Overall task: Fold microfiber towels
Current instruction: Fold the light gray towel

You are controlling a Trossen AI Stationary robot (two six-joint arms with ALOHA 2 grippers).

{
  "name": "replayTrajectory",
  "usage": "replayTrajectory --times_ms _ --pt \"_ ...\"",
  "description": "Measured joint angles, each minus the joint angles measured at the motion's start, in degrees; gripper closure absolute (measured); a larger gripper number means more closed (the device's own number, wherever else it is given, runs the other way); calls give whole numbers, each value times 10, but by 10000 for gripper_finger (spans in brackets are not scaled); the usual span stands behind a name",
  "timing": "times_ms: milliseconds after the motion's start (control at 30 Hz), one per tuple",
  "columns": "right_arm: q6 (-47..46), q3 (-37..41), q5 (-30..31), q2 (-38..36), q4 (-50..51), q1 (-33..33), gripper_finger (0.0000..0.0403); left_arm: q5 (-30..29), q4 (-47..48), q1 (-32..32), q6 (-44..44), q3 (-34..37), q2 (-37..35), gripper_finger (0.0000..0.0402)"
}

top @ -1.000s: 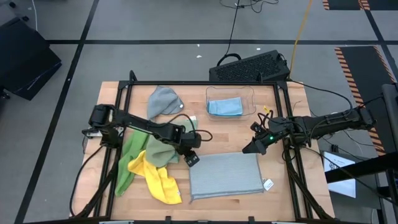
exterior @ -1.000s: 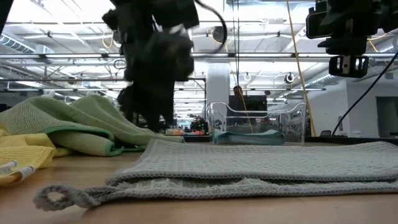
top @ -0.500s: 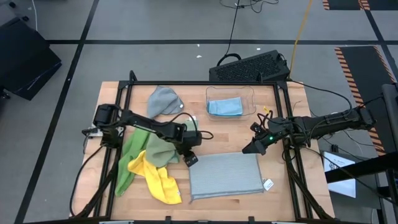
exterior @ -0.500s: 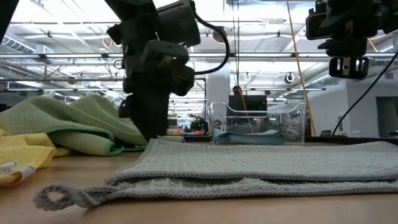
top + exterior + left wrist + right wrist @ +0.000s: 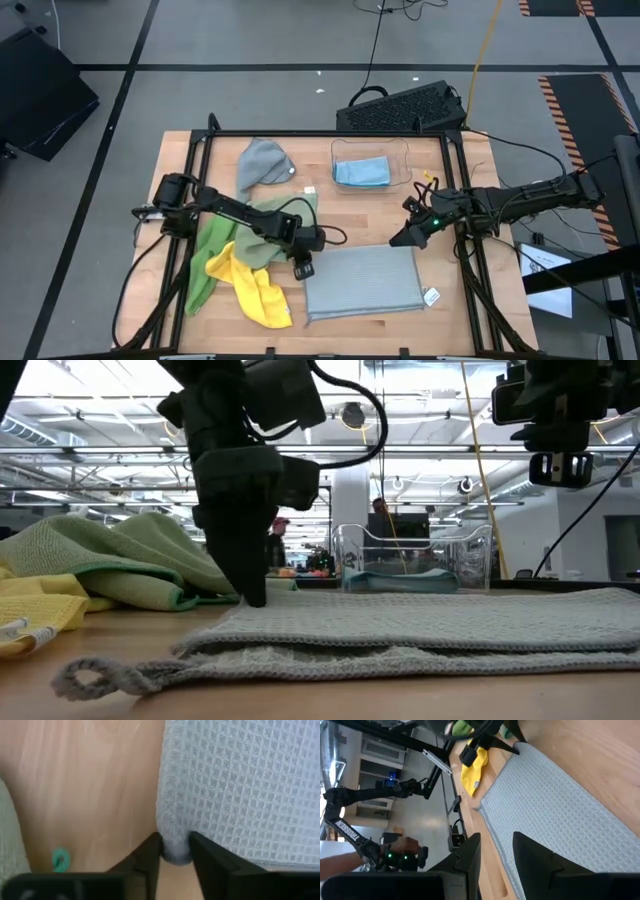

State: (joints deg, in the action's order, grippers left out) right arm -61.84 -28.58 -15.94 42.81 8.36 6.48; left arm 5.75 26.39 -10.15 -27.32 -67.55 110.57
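The flat grey waffle-weave microfiber towel (image 5: 360,280) lies on the wooden counter (image 5: 470,290), its far left corner between the closing left gripper (image 5: 174,851) jaws. The right gripper (image 5: 398,240) hovers by its right corner, jaws parted, grasping nothing.

In the low view the left gripper (image 5: 250,595) hides part of the sage green towel (image 5: 130,555) behind it. The yellow towel (image 5: 35,615) is cut off at the edge. The bin's (image 5: 415,560) contents look blurred.
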Motion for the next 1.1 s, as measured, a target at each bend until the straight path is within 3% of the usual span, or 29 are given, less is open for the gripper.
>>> replayTrajectory --times_ms 167,300,467,733,867,1100 --pt "-21 0 47 21 -29 0 298 -13 -7 -16 37 -9 -6 389" --pt "-2 0 54 82 -94 0 298 -32 37 -32 32 -39 -7 390" --pt "54 0 53 193 -214 0 286 -94 110 -62 22 -98 -7 395" --pt "181 -1 69 356 -460 -5 207 -147 159 -93 42 -174 -8 392" --pt "211 -18 -5 438 -502 -25 182 -160 170 -99 42 -187 -8 391" --pt "290 -122 -114 556 -505 -37 189 -166 170 -98 59 -189 -8 390"
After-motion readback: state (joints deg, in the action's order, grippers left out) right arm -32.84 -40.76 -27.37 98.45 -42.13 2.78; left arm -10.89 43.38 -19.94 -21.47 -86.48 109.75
